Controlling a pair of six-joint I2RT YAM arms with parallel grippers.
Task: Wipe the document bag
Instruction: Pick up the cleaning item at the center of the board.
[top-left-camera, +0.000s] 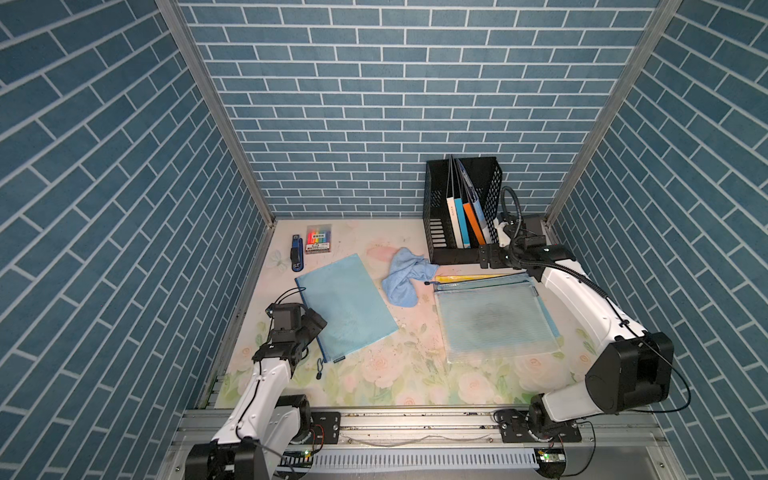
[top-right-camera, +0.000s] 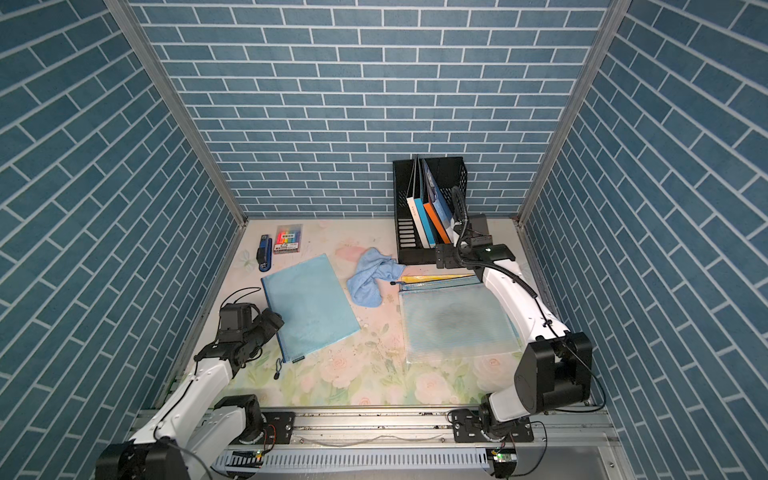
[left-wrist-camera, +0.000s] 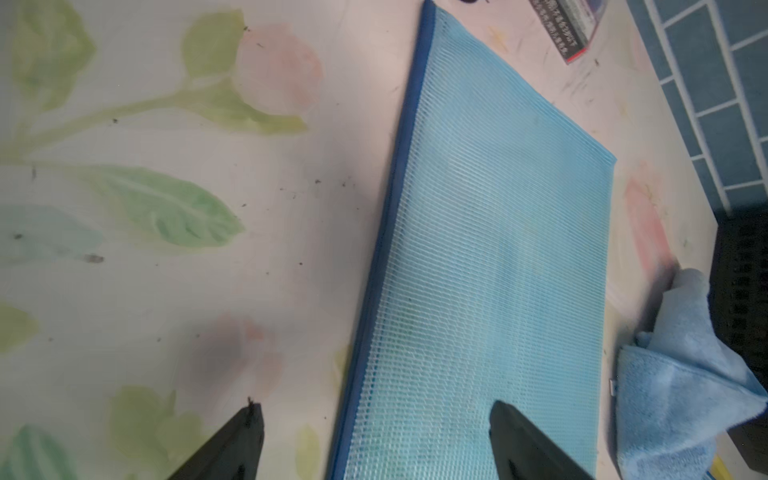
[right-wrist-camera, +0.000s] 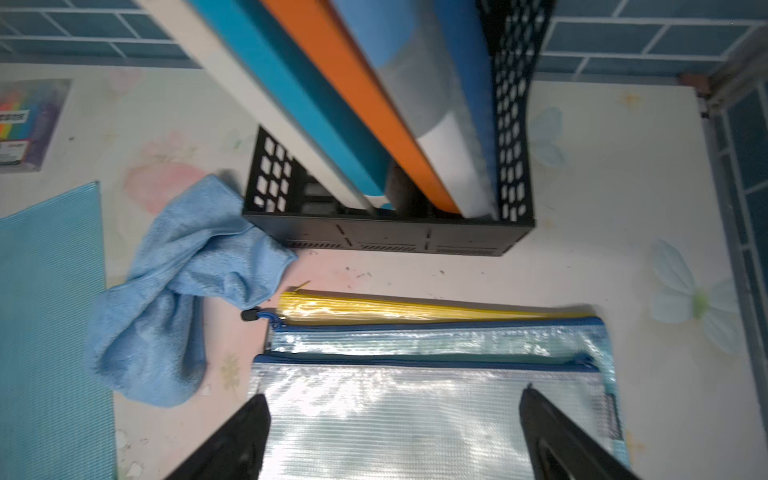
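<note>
- A black file rack (top-left-camera: 461, 245) stands upright at the back of the floral table (top-left-camera: 374, 374) and holds several folders.
- The clear document bag (top-left-camera: 494, 320) lies flat just in front of the rack, on the robot's side, with a dark smudge in its middle.
- It tops a stack of 3: a second clear bag's blue zip and a yellow bag (right-wrist-camera: 415, 309) peek out on the edge nearest the rack.
- The blue cloth (top-left-camera: 405, 276) lies crumpled against the rack's front corner on the left arm's side. One fold touches the rack's base in the right wrist view.
- A blue document bag (top-left-camera: 347, 305) lies flat and skewed beside the cloth, well apart from the rack. Faint dark marks show on its mesh.
- A stapler (top-left-camera: 296, 253) and a marker pack (top-left-camera: 319, 240) sit far from the rack, beside the side wall.
- The right gripper (right-wrist-camera: 390, 432) hovers between the rack's front and the clear document bag, spread wide and gripping nothing.
- The left gripper (left-wrist-camera: 374, 440) is far from the rack, spread wide and empty. It straddles the blue document bag's zip edge, with 1 finger over the mesh and 1 over the table.
</note>
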